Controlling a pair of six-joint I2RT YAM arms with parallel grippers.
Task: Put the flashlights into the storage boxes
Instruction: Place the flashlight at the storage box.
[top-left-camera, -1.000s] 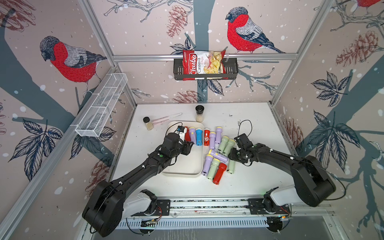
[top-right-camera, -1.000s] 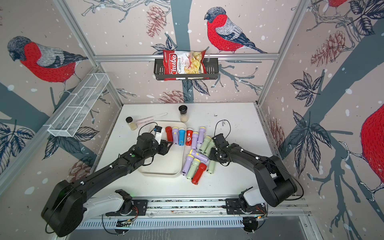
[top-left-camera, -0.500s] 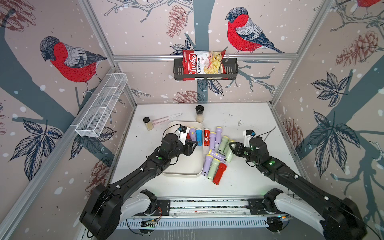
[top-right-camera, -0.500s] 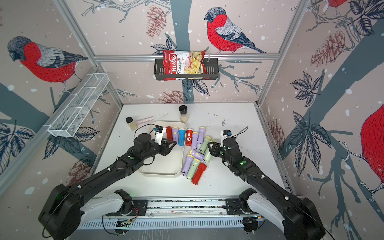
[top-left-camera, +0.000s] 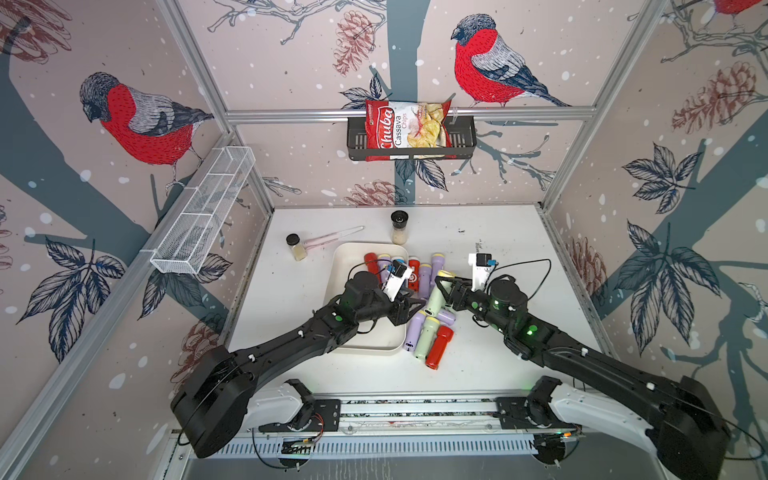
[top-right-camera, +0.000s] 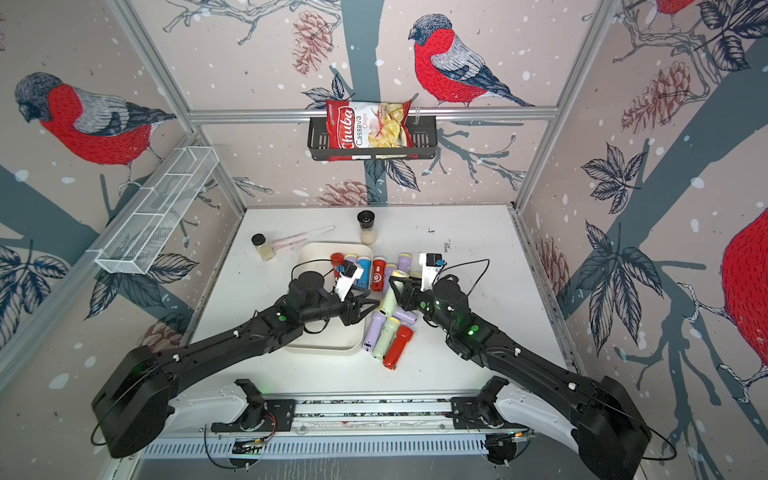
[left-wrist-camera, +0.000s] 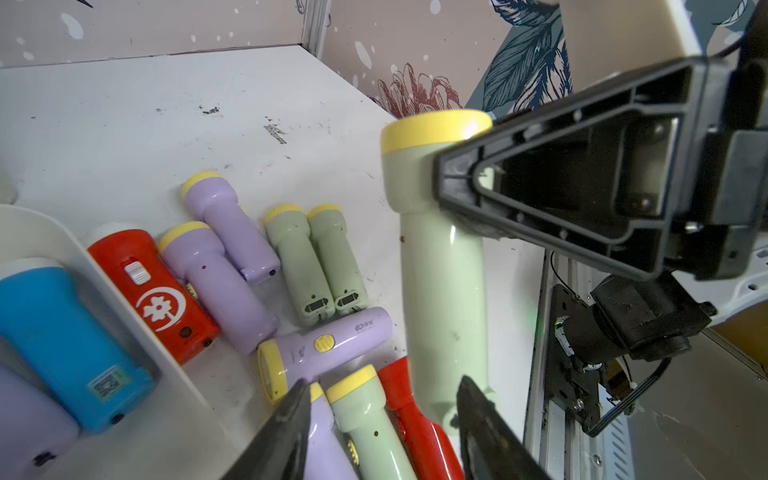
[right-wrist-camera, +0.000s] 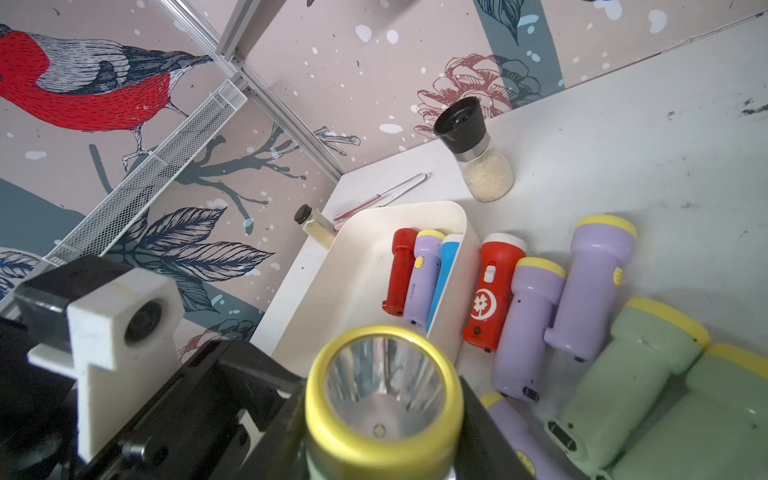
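Fingers of the right gripper (top-left-camera: 444, 290) are shut tight on one green flashlight (left-wrist-camera: 442, 291). They pinch it at the neck, just under its yellow head, and it is held up off the table. Its long side runs up and down. The tail points down to the table and the head points up.

Fingers of the left gripper (left-wrist-camera: 384, 384) are partly open and hold nothing. The tail of the green flashlight sits right by one left finger, partly in the gap. I cannot tell if they touch.

Under both sets of fingers, more flashlights (top-left-camera: 424, 338) lie in a loose heap: lilac, green and red.

The cream tray (top-left-camera: 374, 351) is below the left fingers and spreads out on the side away from the right fingers. At its far end a red, a lilac and a blue one lie side by side, heads to the back wall.

Past the fingers the white table (top-left-camera: 507, 232) is scuffed with dark marks. Two black-capped jars (top-left-camera: 399, 227) stand further back. The walls show red birds, and they hold a wire basket (top-left-camera: 203, 208) and a black basket (top-left-camera: 461, 143) with a chips bag (top-left-camera: 405, 131)
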